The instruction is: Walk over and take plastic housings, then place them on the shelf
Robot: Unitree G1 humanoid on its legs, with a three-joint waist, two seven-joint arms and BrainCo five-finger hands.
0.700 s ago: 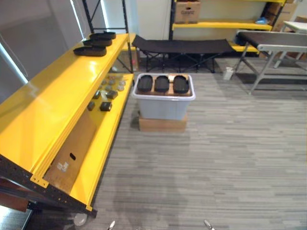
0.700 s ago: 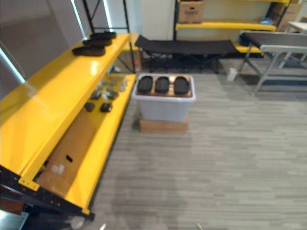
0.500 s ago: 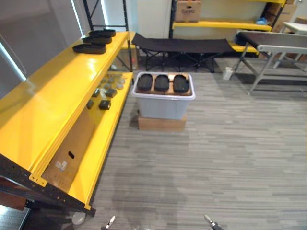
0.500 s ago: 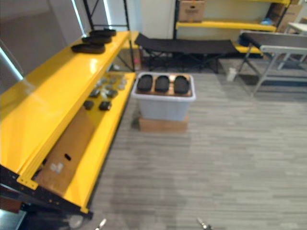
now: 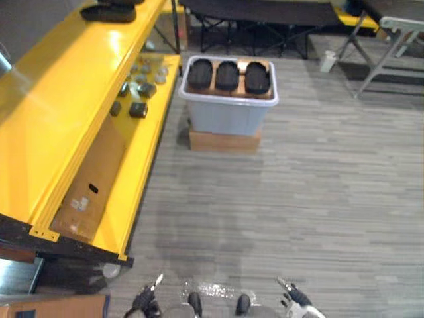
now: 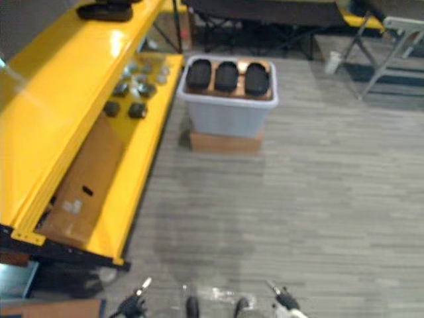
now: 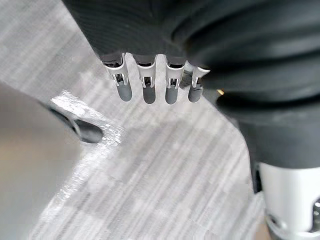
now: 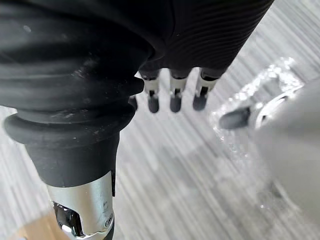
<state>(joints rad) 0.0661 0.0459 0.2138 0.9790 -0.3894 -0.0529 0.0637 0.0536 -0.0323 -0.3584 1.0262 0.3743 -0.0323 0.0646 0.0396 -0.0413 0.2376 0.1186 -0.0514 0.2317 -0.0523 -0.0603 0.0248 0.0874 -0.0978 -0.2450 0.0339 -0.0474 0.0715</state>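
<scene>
Three black oval plastic housings (image 5: 227, 75) lie side by side in a grey bin (image 5: 228, 116) that stands on a cardboard box (image 5: 224, 141) on the floor ahead. More black housings (image 5: 108, 12) rest at the far end of the yellow shelf's top (image 5: 59, 99) on the left. My left hand (image 5: 147, 301) and right hand (image 5: 295, 306) hang low at the near edge, far from the bin. Both wrist views show straight fingers (image 7: 145, 85) (image 8: 172, 95) over grey floor, holding nothing.
The shelf's lower level carries several small dark and silver parts (image 5: 136, 89) and a flat cardboard sheet (image 5: 86, 179). A black folding cot (image 5: 258, 10) stands behind the bin. A grey table's legs (image 5: 391, 40) and a white cup (image 5: 327, 61) are at the back right.
The whole picture has shifted: the camera now looks further down and from closer, so the bin and shelf sit higher and larger. Both hands show more at the bottom edge.
</scene>
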